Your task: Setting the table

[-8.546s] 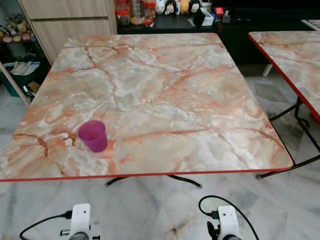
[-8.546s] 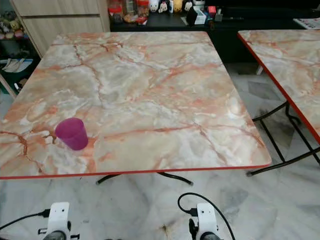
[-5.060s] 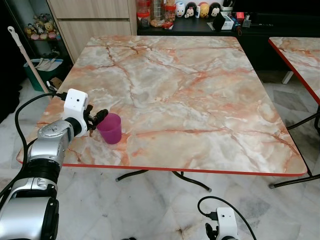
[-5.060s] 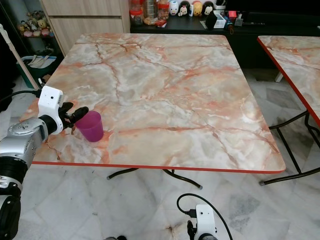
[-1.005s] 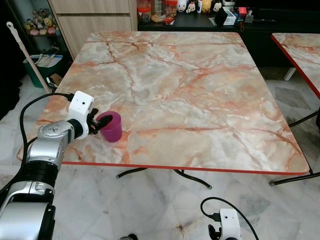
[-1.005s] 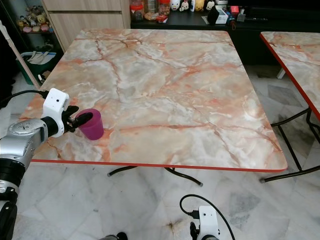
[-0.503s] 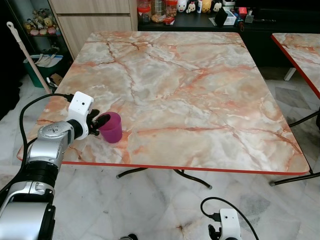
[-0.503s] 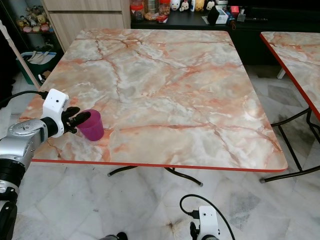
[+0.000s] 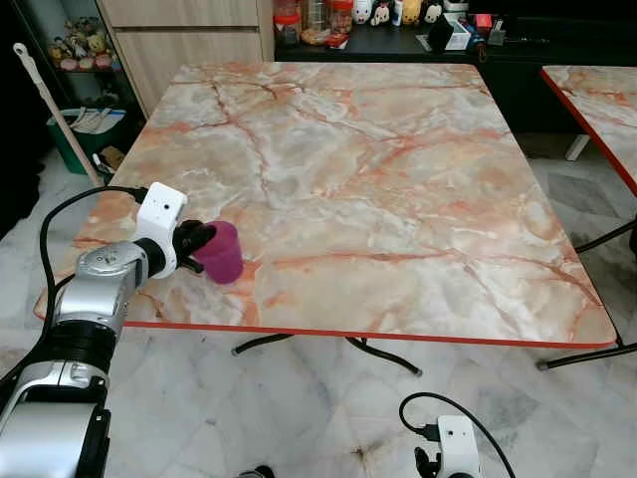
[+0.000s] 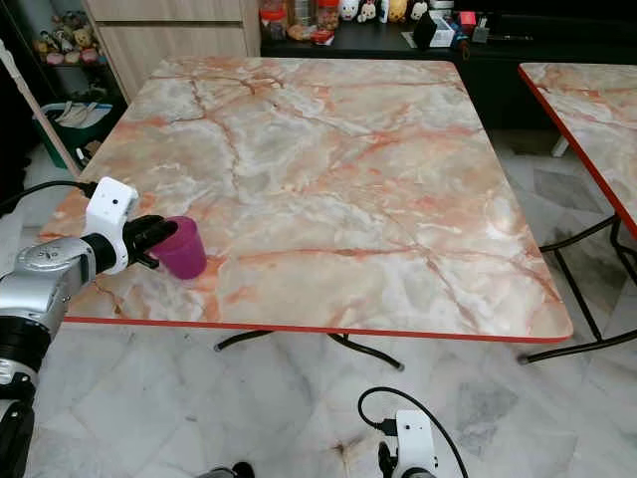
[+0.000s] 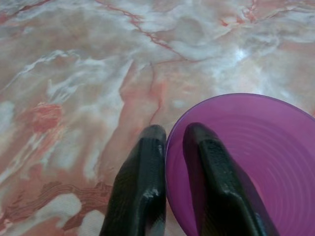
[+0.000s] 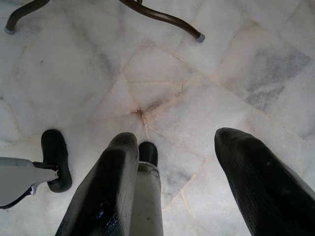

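Left eye view: purple cup (image 9: 222,251) upright on marble surface (image 9: 378,169), near front left corner. Left gripper (image 9: 197,244) at cup's left side, fingers clamped on its rim. Second marble table (image 9: 597,100) well apart at right.

Right eye view: same scene; right gripper's wrist (image 10: 410,454) hangs low over floor tiles (image 10: 299,408).

Left wrist view: fingers (image 11: 142,191) pinch cup wall, one inside, one outside.

Right wrist view: right gripper (image 12: 192,191) idle above floor, fingers apart, holding nothing; table leg (image 12: 162,17) nearby.

Marble-patterned table (image 9: 398,179) stands on pale tiled floor (image 9: 318,418).
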Tool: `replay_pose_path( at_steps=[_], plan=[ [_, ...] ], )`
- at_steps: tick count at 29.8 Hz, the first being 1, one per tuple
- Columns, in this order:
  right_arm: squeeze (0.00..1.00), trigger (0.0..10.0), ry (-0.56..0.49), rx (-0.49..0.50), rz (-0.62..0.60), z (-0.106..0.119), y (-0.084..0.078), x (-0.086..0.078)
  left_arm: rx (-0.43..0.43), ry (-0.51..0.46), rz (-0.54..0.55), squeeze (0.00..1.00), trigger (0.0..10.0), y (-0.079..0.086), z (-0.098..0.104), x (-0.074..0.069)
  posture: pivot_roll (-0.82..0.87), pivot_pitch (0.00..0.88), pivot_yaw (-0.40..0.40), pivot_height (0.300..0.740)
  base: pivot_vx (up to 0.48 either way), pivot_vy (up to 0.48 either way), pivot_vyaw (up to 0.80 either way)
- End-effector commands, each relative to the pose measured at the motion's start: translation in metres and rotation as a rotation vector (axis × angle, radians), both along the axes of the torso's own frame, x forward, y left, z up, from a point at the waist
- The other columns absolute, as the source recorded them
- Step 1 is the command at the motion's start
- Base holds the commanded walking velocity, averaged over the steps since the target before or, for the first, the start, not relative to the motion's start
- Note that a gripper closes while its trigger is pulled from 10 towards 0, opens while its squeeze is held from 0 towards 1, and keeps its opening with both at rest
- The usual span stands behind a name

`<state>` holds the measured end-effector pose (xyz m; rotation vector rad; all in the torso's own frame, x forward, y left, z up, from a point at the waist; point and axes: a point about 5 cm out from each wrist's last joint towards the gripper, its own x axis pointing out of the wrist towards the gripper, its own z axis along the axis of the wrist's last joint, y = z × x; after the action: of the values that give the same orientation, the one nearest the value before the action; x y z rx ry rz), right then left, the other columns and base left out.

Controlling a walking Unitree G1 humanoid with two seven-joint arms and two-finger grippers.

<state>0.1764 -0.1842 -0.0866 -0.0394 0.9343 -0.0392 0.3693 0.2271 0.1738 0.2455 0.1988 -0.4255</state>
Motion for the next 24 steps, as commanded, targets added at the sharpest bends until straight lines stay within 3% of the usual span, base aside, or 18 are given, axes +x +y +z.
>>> replay_pose_path(
  at_steps=[1,15,16,17,19,21,22,23,24],
  plan=[
    [0.0,10.0,0.007,0.004,-0.018,-0.001,-0.001,-0.003,0.018,0.012,-0.002,0.0,0.0,0.0,-0.003,-0.001,0.04,0.128,0.0,0.74,0.0,0.0,0.0],
    [0.0,10.0,0.002,0.003,-0.018,0.0,-0.001,-0.001,-0.011,-0.006,-0.005,0.0,0.0,0.0,0.0,-0.001,0.04,0.126,-0.003,0.74,0.0,0.0,0.0],
    [0.0,10.0,0.002,0.003,-0.017,0.0,-0.001,-0.001,-0.055,-0.072,0.041,0.0,0.0,0.004,0.009,0.001,0.05,0.127,-0.003,0.74,0.0,0.0,0.0],
    [0.0,10.0,0.002,0.003,-0.017,0.0,-0.001,-0.001,-0.055,-0.072,0.041,0.0,0.0,0.004,0.009,0.001,0.05,0.127,-0.003,0.74,0.0,0.0,0.0],
    [0.0,10.0,0.001,0.004,-0.017,0.0,-0.001,-0.001,-0.164,-0.184,0.143,0.0,0.0,0.015,0.028,0.005,0.05,0.125,-0.004,0.74,0.0,0.0,0.0],
    [0.0,10.0,0.002,0.004,-0.016,0.0,-0.001,-0.001,-0.178,-0.244,0.247,0.0,0.0,0.027,0.038,0.006,0.05,0.126,-0.003,0.74,0.0,0.0,0.0],
    [0.0,10.0,0.002,0.004,-0.015,0.0,-0.001,-0.001,-0.167,-0.32,0.384,0.0,10.0,0.045,0.048,0.005,0.05,0.126,-0.004,0.74,0.0,0.0,0.0],
    [0.0,10.0,0.002,0.004,-0.015,0.0,-0.001,-0.001,-0.167,-0.32,0.384,0.0,10.0,0.045,0.048,0.005,0.05,0.126,-0.004,0.74,0.0,0.0,0.0],
    [0.0,10.0,0.002,0.005,-0.015,0.0,-0.001,-0.001,-0.192,-0.367,0.515,0.0,10.0,0.067,0.055,0.001,0.05,0.126,-0.004,0.74,0.0,0.0,0.0]
  ],
)
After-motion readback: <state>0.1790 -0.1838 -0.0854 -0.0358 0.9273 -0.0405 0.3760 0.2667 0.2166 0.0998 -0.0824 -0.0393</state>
